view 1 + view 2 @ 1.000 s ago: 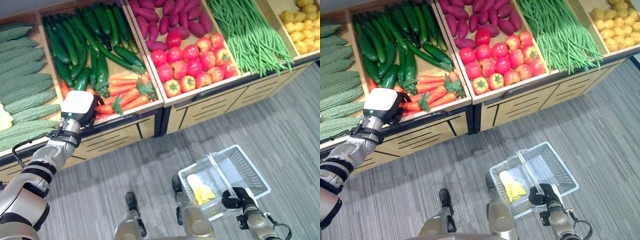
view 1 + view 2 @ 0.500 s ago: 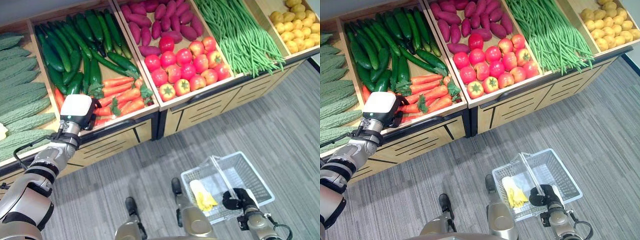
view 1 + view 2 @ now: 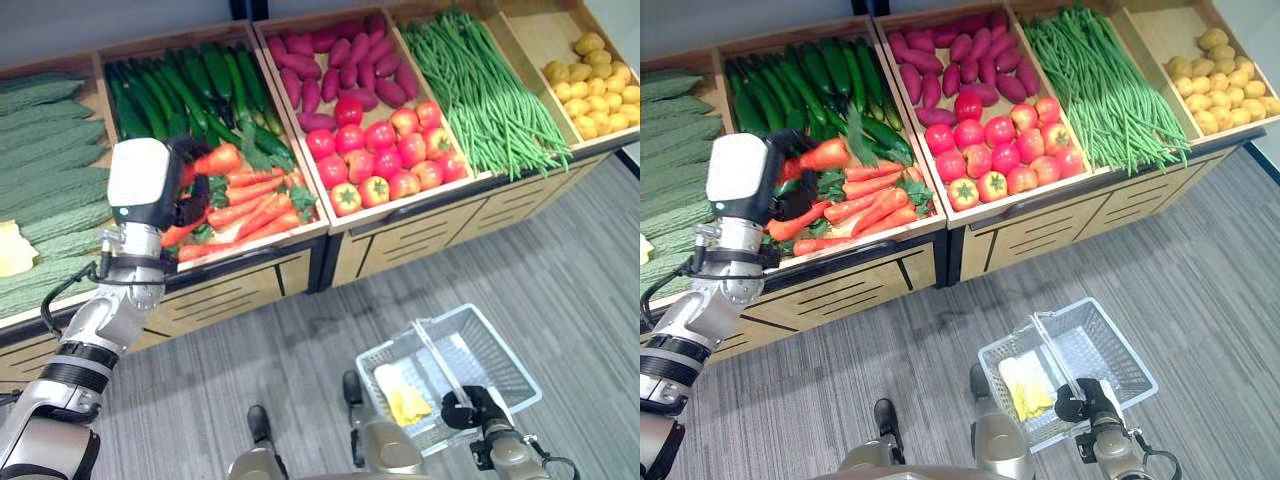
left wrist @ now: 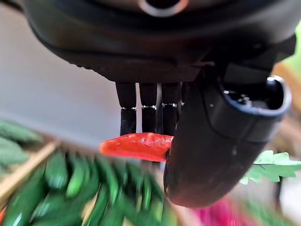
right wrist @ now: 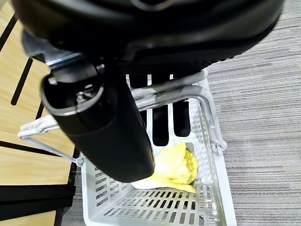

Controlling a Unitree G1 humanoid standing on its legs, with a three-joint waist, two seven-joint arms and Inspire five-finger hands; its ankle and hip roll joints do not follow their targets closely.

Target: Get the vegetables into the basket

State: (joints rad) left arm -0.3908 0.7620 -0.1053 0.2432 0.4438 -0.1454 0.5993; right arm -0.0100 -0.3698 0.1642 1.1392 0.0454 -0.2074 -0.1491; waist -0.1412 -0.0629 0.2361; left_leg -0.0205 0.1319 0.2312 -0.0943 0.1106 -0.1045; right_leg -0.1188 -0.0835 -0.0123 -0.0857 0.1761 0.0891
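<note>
Left hand (image 3: 150, 185): raised above carrot bin (image 3: 250, 195), fingers and thumb curled round one carrot (image 3: 215, 160), orange body pinched between thumb and fingers, leafy green top trailing out to the side. Carrot lifted clear of the pile, over the cucumbers (image 3: 190, 85).

Right hand (image 5: 113, 127): closed around handle (image 5: 188, 96) of white basket (image 3: 490, 350), low beside the produce stand. Basket over grey floor (image 3: 570, 260), containing a pale yellow leafy vegetable (image 5: 176, 167) on its bottom.

Neighbouring bins: tomatoes (image 3: 385, 150), sweet potatoes (image 3: 340, 65), green beans (image 3: 490, 90), bitter gourds (image 3: 45, 150), potatoes (image 3: 590, 85).
</note>
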